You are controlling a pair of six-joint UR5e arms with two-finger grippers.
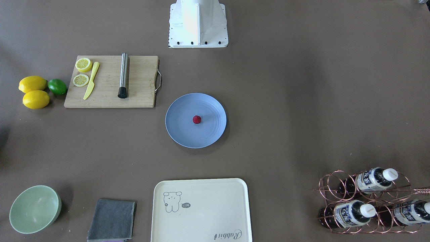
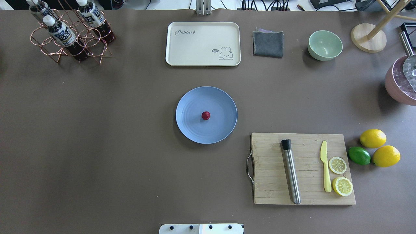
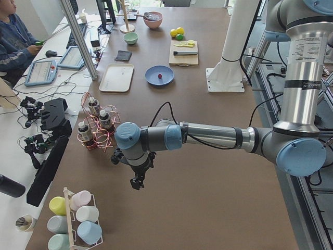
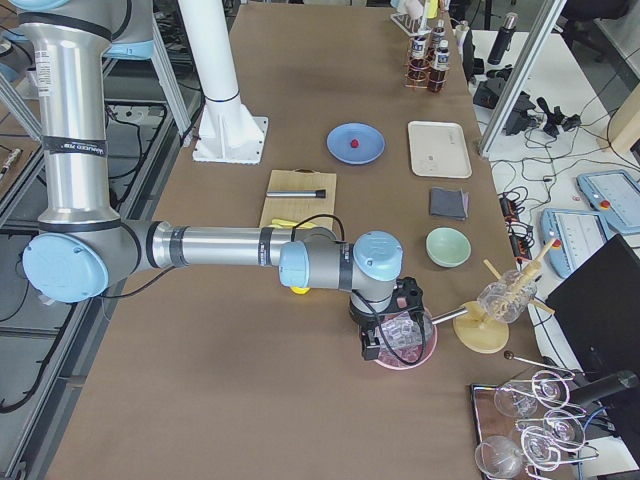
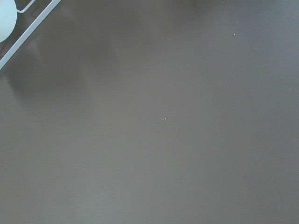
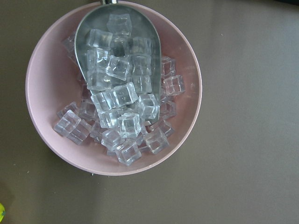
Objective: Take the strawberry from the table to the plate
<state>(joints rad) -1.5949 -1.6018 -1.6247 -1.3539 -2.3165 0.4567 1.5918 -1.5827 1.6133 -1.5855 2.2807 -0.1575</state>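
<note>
Left arm [image 3: 208, 136] and right arm [image 4: 210, 245]: silver tubes, pale blue joint caps, black cables; white base [image 1: 201, 33], black screws.

open table [image 2: 97, 136] surrounds the plate [image 2: 222, 127]; cutting board [image 2: 269, 182] near on the robot's right, tray [image 2: 201, 45] well apart.

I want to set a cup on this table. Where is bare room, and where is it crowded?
The widest bare stretch of table lies on the robot's left, between the bottle rack and the blue plate. A narrower free strip runs between that plate and the cream tray. It is crowded on the robot's right: cutting board, lemons, lime, green bowl.
</note>
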